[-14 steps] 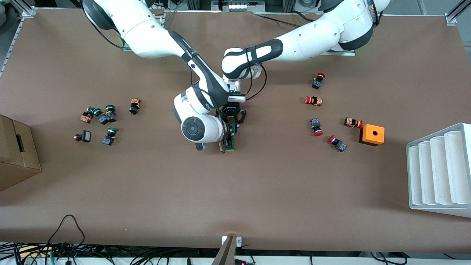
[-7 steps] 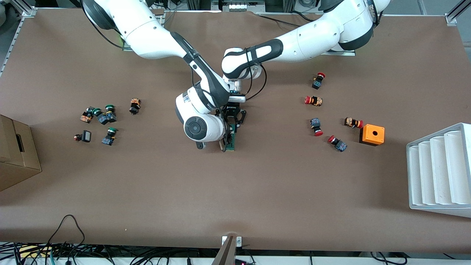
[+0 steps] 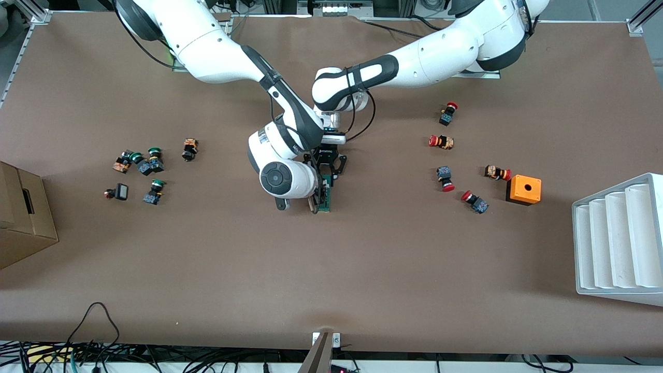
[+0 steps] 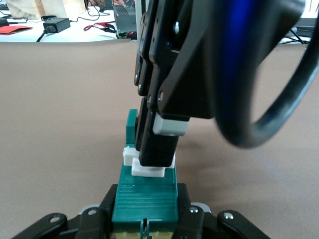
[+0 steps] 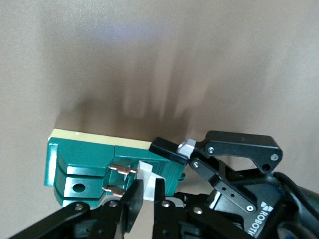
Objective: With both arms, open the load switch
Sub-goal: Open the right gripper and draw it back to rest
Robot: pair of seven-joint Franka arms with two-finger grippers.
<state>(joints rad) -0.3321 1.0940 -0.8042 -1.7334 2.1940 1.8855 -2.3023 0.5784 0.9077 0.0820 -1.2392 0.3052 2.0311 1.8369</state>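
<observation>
The load switch (image 3: 325,199) is a slim dark-green block lying mid-table, and both arms meet over it. My left gripper (image 3: 327,176) is shut on the end of the switch farther from the front camera; in the left wrist view the green body (image 4: 144,196) fills the gap of the left gripper (image 4: 145,211). My right gripper (image 3: 317,201) is shut on the white tab (image 4: 147,170) on the side of the switch. In the right wrist view the right gripper (image 5: 148,193) pinches that white tab (image 5: 148,174) beside the switch's copper contacts (image 5: 122,170).
Red-capped push buttons (image 3: 442,141) and an orange box (image 3: 523,189) lie toward the left arm's end, beside a white ribbed tray (image 3: 619,238). Green-capped buttons (image 3: 147,165) and a cardboard box (image 3: 20,217) sit toward the right arm's end.
The right arm's wrist has shifted slightly toward the left arm's end of the table. The switch and the left gripper have stayed where they were, and both grips have held.
</observation>
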